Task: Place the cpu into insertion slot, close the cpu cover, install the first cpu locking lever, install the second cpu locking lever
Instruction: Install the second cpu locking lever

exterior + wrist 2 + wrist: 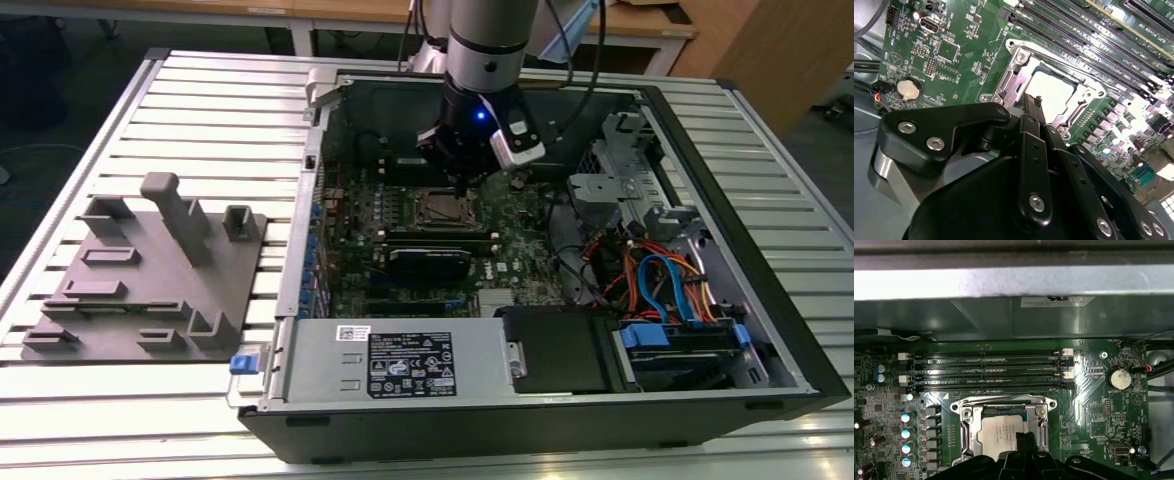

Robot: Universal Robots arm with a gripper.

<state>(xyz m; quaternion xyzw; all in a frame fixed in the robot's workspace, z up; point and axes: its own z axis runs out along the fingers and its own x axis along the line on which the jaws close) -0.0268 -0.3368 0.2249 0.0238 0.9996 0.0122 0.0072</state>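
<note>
The cpu (1001, 432) lies flat in the insertion slot (441, 208) on the green board, its pale metal top (1051, 90) showing. The silver cpu cover (1004, 404) is down around it as a frame (1016, 62). My gripper (1027, 436) hangs low over the socket's edge, at the side of the chip, with its black fingers (1030, 112) pressed together and nothing visible between them. In the exterior view the gripper (461, 185) sits just above the socket inside the open computer case. I cannot make out the locking levers apart from the frame.
Long black memory slots (989, 372) run beside the socket, and a coin battery (1119, 378) sits nearby. The case wall (1014, 282) rises close behind. A power supply (400, 360), a drive cage with cables (661, 290) and a grey fixture tray (147, 270) lie around.
</note>
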